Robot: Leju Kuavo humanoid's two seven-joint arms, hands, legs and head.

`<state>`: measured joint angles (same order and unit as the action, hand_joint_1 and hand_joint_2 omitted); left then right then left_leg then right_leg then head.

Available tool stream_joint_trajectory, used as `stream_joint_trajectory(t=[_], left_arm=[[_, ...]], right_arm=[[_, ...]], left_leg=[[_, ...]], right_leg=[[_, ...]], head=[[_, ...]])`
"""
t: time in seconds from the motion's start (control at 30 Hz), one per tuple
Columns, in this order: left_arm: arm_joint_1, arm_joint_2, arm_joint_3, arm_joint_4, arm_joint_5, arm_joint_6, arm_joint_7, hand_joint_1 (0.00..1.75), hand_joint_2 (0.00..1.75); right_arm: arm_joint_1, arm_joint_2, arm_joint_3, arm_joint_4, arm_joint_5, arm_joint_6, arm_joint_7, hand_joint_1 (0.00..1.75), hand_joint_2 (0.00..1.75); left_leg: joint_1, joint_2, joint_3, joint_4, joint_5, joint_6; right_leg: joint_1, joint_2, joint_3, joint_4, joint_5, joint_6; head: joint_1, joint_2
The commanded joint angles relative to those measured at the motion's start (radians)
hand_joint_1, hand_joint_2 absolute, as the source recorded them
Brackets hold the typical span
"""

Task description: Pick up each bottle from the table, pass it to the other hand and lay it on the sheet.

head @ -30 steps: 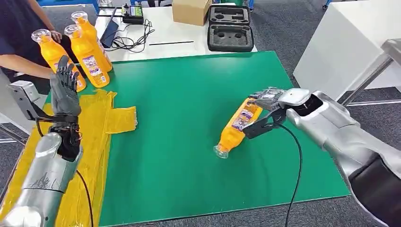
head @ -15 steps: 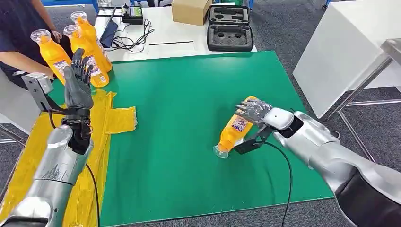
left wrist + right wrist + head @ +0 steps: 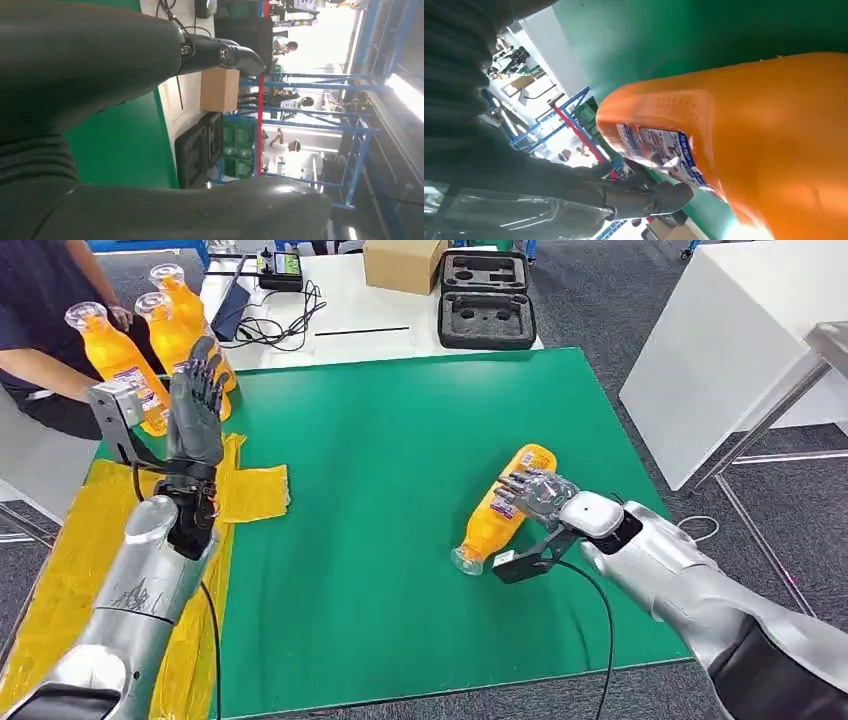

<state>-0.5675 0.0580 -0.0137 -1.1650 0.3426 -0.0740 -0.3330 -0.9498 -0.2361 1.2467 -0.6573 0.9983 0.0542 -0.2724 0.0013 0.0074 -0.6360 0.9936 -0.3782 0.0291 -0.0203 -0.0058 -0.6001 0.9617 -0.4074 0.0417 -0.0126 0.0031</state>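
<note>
1. An orange bottle (image 3: 502,509) lies on its side on the green counter (image 3: 380,440), its clear cap end pointing toward the robot and its base away. This bottle serves as the landmark for the points below.
2. The right robot hand (image 3: 540,496) rests on the bottle's middle, over the label, with its fingers (image 3: 518,484) draped across the body. In the right wrist view the dark fingers (image 3: 649,195) curl along the bottle (image 3: 744,150) beside the label; whether they are fully clamped on it I cannot tell.
3. The bottle's label (image 3: 659,152) is white and blue with small print; the writing is too small and blurred to read, and no brand can be made out.
4. The left robot hand (image 3: 196,410) is raised upright well to the left of the bottle, fingers apart and straight, holding nothing.
5. A yellow sheet (image 3: 250,490) lies on the counter's left side, well apart from the bottle, below the left robot hand.
6. Three more orange bottles (image 3: 115,350) stand upright at the far left corner, behind the left robot hand, their labels also unreadable.
7. A person's arm (image 3: 40,370) reaches in beside those standing bottles.
8. Beyond the bottle, on a white table, sit a cardboard box (image 3: 403,262) and an open black foam case (image 3: 487,302).
</note>
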Motion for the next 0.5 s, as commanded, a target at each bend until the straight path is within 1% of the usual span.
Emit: stream_joint_trajectory(t=[0.03, 0.33, 0.37, 0.4, 0.47, 0.5], left_arm=[[-0.055, -0.021, -0.004, 0.083, -0.005, -0.003, 0.008, 0.0, 0.0], [-0.051, -0.02, -0.009, 0.081, -0.006, -0.007, 0.008, 0.0, 0.0], [-0.05, -0.02, -0.009, 0.081, -0.006, -0.007, 0.008, 0.0, 0.0], [-0.047, -0.019, -0.01, 0.076, -0.006, -0.006, 0.008, 0.0, 0.0], [-0.04, -0.014, -0.01, 0.067, -0.003, -0.005, 0.007, 0.0, 0.0], [-0.032, -0.009, -0.007, 0.059, -0.003, -0.002, 0.007, 0.0, 0.0]], right_arm=[[0.025, -0.046, -0.006, -0.009, 0.035, -0.012, 0.003, 0.0, 1.75], [0.042, -0.045, -0.019, 0.008, 0.053, -0.023, 0.016, 0.0, 1.75], [0.045, -0.048, -0.02, 0.011, 0.053, -0.025, 0.017, 0.0, 1.75], [0.052, -0.05, -0.028, 0.016, 0.057, -0.036, 0.022, 0.0, 1.75], [0.058, -0.047, -0.042, 0.035, 0.071, -0.06, 0.029, 0.0, 1.75], [0.053, -0.034, -0.06, 0.057, 0.088, -0.079, 0.053, 0.0, 1.75]], left_leg=[[0.001, -0.004, 0.002, 0.0, -0.001, -0.001], [0.001, -0.003, 0.003, 0.0, -0.001, -0.001], [0.002, -0.004, 0.005, 0.001, -0.002, -0.002], [0.001, -0.004, 0.003, 0.0, -0.001, -0.001], [0.002, -0.005, 0.005, 0.001, -0.002, -0.002], [0.001, -0.004, 0.004, 0.0, -0.001, -0.001]], right_leg=[[0.001, -0.003, 0.003, 0.0, -0.002, -0.002], [0.001, -0.003, 0.004, -0.001, -0.001, -0.002], [0.002, -0.003, 0.006, -0.001, -0.003, -0.002], [0.001, -0.003, 0.005, -0.001, -0.002, -0.002], [0.002, -0.004, 0.007, 0.0, -0.003, -0.003], [0.001, -0.003, 0.006, -0.001, -0.002, -0.002]], head=[[0.0, 0.0], [0.0, 0.0], [0.0, 0.0], [0.0, 0.0], [0.0, 0.0], [0.0, 0.0]])
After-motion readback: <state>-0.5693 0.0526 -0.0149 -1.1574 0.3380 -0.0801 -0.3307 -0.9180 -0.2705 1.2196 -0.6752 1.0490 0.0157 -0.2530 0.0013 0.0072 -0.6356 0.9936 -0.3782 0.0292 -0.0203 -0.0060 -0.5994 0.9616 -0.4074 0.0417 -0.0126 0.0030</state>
